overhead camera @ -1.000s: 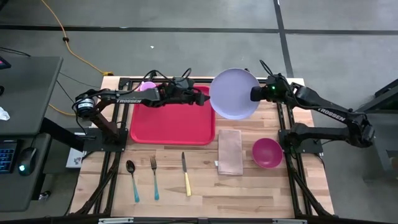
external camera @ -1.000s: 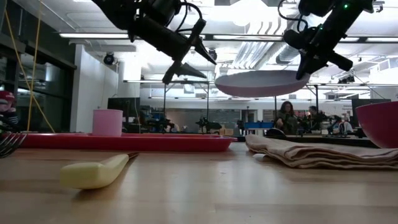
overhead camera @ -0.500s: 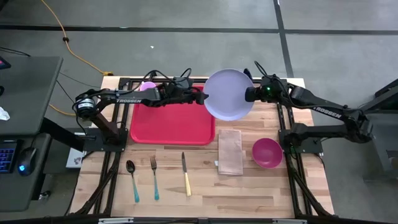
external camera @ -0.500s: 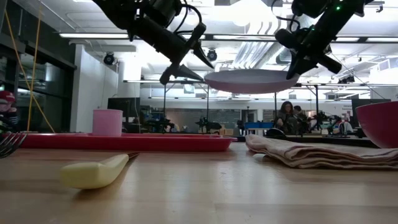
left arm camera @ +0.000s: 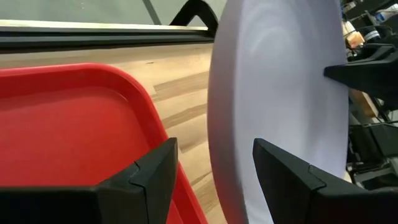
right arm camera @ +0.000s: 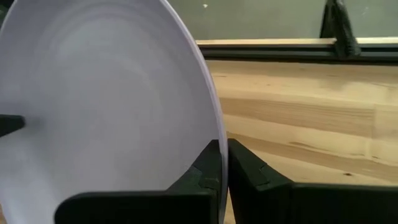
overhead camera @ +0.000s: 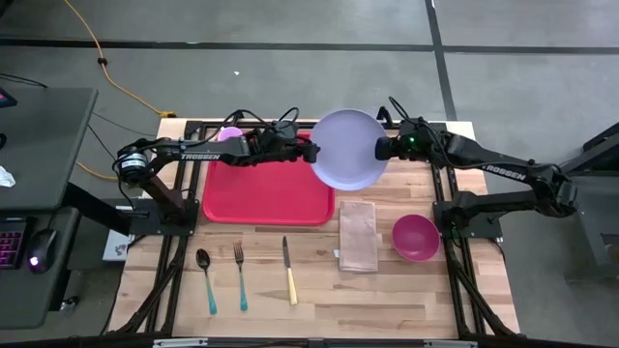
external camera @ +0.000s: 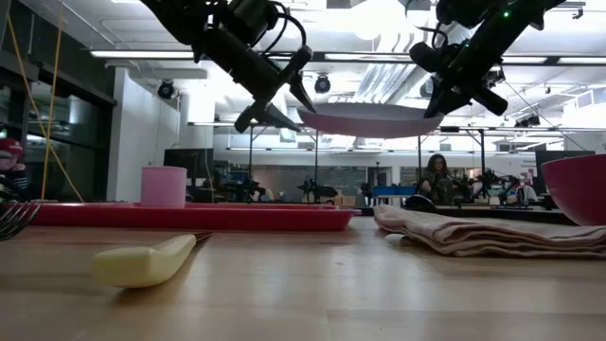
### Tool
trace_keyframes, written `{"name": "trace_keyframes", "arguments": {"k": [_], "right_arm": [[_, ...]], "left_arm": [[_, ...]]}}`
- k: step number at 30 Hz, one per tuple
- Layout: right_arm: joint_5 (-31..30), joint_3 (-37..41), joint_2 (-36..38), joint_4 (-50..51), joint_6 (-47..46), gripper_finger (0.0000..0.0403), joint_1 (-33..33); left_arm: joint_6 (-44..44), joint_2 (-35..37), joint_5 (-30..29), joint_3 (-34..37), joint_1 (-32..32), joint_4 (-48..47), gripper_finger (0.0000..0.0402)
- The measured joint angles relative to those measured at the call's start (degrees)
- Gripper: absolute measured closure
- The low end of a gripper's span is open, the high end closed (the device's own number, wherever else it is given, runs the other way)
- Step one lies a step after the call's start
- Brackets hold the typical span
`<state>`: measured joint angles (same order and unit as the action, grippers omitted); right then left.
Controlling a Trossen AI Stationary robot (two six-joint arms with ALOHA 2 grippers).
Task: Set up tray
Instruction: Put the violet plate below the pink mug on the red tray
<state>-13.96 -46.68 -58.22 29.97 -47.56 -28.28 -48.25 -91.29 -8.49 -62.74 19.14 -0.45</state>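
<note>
Both arms reach inward above the far half of the counter [overhead camera: 387, 290] and meet at the lavender plate [overhead camera: 348, 147], which hangs level in the air. The right gripper [overhead camera: 380, 148] comes in from the right with its fingers [right arm camera: 214, 163] clamped on the plate's right rim. The left gripper [overhead camera: 308, 151] stretches across from the left, its fingers [left arm camera: 155, 171] spread apart with the plate's left rim between them, not visibly pinching it. The tray [overhead camera: 266, 193] is a large, flat red rectangle with rounded corners and a low raised rim, lying on the counter below the left fingers, the plate overhanging its far right corner.
</note>
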Motion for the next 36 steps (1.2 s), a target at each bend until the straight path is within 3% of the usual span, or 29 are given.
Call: {"name": "trace_keyframes", "arguments": {"k": [6,19,36], "right_arm": [[-0.08,0.0,0.0,-0.96,-0.01,0.0403,0.72],[-0.54,-0.02,0.04,-0.21,0.04,0.0403,0.75],[0.04,-0.02,0.09,-1.0,3.69,0.0399,0.51]], "left_arm": [[0.0,0.02,-0.23,0.0,0.0,-0.15,0.0206],[-0.21,0.02,-2.62,0.0,0.12,-0.59,0.0377],[-0.21,0.02,-2.32,0.0,0.07,-0.49,0.0377]]}}
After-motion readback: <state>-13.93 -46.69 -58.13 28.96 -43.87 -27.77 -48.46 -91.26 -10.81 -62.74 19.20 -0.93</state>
